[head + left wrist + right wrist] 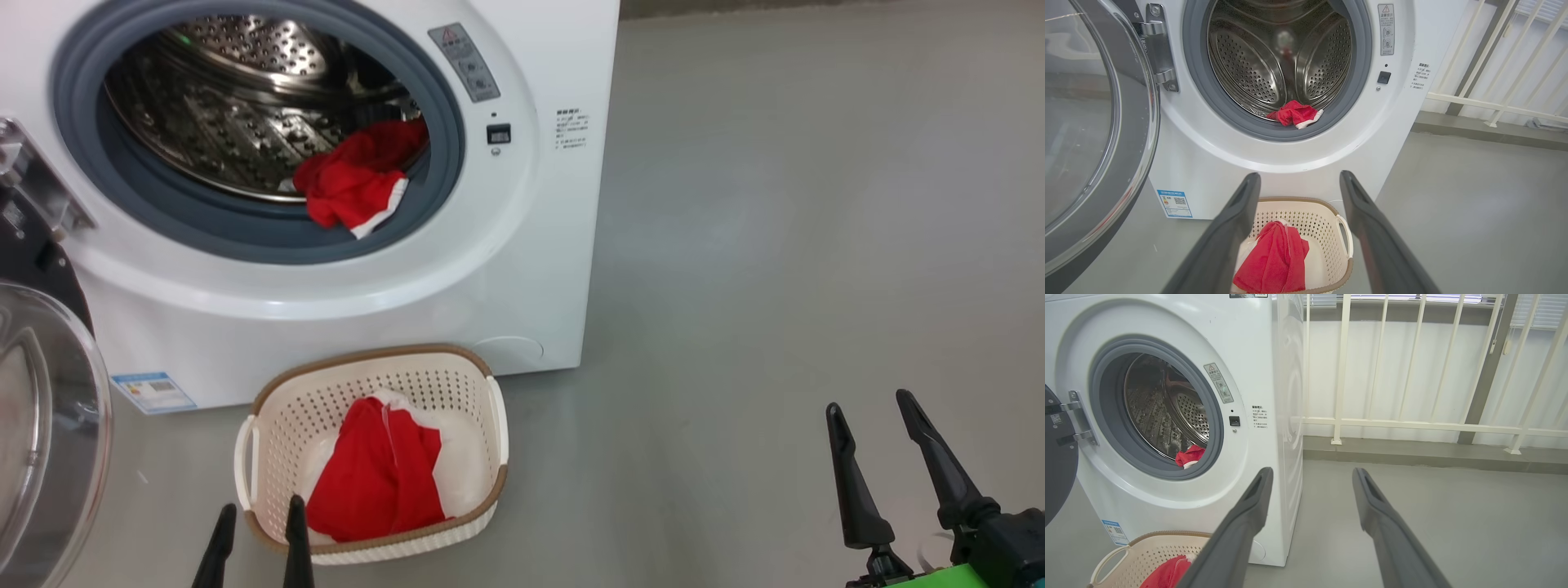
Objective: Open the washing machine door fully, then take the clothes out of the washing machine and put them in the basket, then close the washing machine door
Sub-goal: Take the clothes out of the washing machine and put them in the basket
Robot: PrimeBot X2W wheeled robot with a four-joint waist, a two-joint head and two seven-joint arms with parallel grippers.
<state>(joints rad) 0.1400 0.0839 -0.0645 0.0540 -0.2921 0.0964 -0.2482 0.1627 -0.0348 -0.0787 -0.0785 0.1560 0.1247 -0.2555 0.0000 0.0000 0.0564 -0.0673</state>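
The washing machine [539, 269] [1404, 122] [1257, 343] stands with its door [49, 441] [1090, 134] [1057, 473] swung wide open to the left. One red piece of the clothes [355, 184] [1294, 114] [1189, 455] lies at the drum's front lip, on the grey ring. Another red and white garment [384, 478] [1278, 261] [1167, 573] lies in the cream basket [482, 408] [1327, 228] [1151, 549] on the floor before the machine. My left gripper [260, 514] [1300, 179] hangs open at the basket's near rim, holding nothing. Far right, my right gripper [869, 404] [1310, 473] is open over bare floor.
Grey floor [816, 245] stretches to the right of the machine. A white railing [1412, 424] [1494, 102] runs along the wall behind and beside it. The open door juts out on the left near my left arm.
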